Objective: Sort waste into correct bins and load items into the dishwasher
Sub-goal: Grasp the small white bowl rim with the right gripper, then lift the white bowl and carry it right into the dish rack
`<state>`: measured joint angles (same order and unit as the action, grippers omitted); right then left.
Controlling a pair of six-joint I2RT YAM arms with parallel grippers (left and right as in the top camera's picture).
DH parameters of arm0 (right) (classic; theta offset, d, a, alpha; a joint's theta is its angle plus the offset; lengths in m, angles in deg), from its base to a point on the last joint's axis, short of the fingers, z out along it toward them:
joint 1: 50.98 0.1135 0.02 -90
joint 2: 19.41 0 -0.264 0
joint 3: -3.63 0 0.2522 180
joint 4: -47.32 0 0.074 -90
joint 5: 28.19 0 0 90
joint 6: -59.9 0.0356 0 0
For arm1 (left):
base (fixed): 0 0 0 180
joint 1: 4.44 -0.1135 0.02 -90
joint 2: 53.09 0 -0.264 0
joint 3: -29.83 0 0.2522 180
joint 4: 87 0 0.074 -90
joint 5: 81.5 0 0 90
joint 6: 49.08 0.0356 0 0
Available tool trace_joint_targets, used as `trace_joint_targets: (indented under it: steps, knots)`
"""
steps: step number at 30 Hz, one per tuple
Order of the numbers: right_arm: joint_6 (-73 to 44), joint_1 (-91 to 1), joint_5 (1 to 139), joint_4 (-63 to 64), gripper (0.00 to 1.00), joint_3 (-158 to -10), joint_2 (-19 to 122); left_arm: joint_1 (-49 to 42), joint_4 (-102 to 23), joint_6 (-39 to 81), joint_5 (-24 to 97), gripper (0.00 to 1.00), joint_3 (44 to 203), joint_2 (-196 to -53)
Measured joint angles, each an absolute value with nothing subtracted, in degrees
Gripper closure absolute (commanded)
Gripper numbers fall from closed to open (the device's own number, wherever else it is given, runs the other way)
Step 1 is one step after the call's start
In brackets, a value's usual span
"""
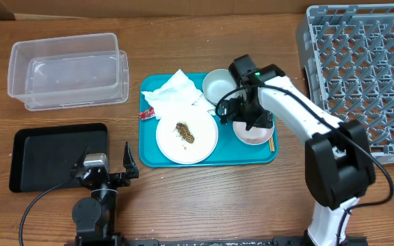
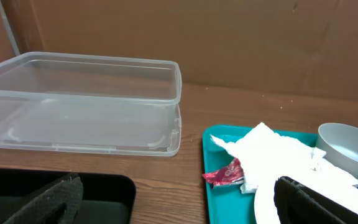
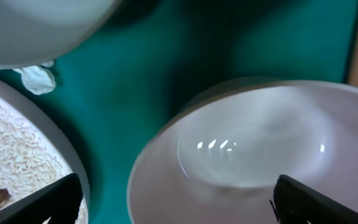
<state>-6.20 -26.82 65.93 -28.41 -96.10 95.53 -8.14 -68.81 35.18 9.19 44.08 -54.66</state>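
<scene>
Nearest the overhead lens is the right arm, bent over the teal tray (image 1: 149, 152). Its right gripper (image 1: 246, 117) hangs with jaws spread just above the small dish (image 1: 254, 133), gripping nothing. Beside that dish lies a chopstick (image 1: 271, 143). The plate (image 1: 200, 140) carries the brown food scrap (image 1: 185, 132). Behind it sit the crumpled napkins (image 1: 173, 92), the red wrapper (image 1: 146, 113) and the bowl (image 1: 219, 85). The clear tub (image 1: 67, 72) stands at the far left, with the black tray (image 1: 46, 157) nearer the arm bases. The left gripper (image 1: 107, 156) is spread wide at the black tray's right edge, holding nothing. The grey dish rack (image 1: 361, 75) fills the far right.

From the left wrist, the left gripper (image 2: 185, 208) shows both dark fingers (image 2: 48, 202) far apart and nothing between them. The black tray (image 2: 104, 193) lies below, the tub (image 2: 79, 99) beyond it. The napkins (image 2: 272, 152), wrapper (image 2: 225, 174) and bowl (image 2: 347, 149) rest on the teal tray (image 2: 211, 186).

From the right wrist, the right gripper (image 3: 176, 202) straddles the small dish (image 3: 247, 143) with fingers (image 3: 316, 199) wide apart; whether they touch it I cannot tell. The plate (image 3: 17, 155), strewn with white crumbs, lies just left of it.
</scene>
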Motion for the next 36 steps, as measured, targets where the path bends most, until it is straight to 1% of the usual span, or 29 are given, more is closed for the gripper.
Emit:
trace_joint_targets:
  steps: [9, 10, 11, 12, 14, 15, 18, 20, 22, 26, 27, 36]
  knots:
    - [-6.4, -26.49, 67.81, -27.61, 0.0, -96.1, 96.49, -8.14, -68.81, 35.18, 9.17, 0.0, 44.08, -54.66]
    - [-6.38, -26.45, 67.83, -27.06, 0.18, -96.1, 96.49, -8.14, -68.81, 35.18, 9.17, 0.0, 44.08, -54.66]
    - [-6.42, -26.41, 67.83, -26.34, 0.3, -96.04, 96.49, -8.14, -68.81, 35.18, 9.19, 0.0, 44.08, -54.66]
    - [-6.57, -26.36, 67.79, -25.62, 0.38, -95.91, 96.49, -8.14, -68.81, 35.18, 9.17, 0.0, 44.08, -54.66]
    - [-6.09, -26.19, 67.59, -24.81, 0.51, -95.3, 96.49, -8.14, -68.81, 35.18, 9.17, 0.0, 44.08, -54.66]
    - [-6.0, -26.1, 67.5, -24.72, 0.56, -94.9, 96.49, -8.14, -68.81, 35.18, 9.17, 0.0, 44.08, -54.66]
    - [-6.03, -25.86, 67.28, -25.22, 0.6, -94.31, 96.49, -8.14, -68.81, 35.18, 9.17, 0.0, 44.08, -54.66]
    - [-6.13, -25.82, 67.28, -25.57, 0.69, -94.22, 96.49, -8.14, -68.81, 35.18, 9.17, 0.0, 44.08, -54.66]
    - [-6.33, -25.82, 67.3, -26.34, 0.82, -94.2, 96.49, -8.14, -68.81, 35.18, 9.17, 0.0, 44.08, -54.66]
    - [-6.0, -25.73, 67.17, -28.65, 0.94, -94.2, 96.49, -8.14, -68.81, 35.18, 9.17, 0.0, 44.08, -54.66]
    - [-6.05, -25.73, 67.06, -29.49, 0.96, -94.22, 96.49, -8.14, -68.81, 35.18, 9.17, 0.0, 44.08, -54.66]
    - [-6.18, -25.73, 66.26, -41.73, 0.96, -103.08, 96.51, -8.14, -68.83, 35.18, 9.17, 0.0, 44.08, -54.66]
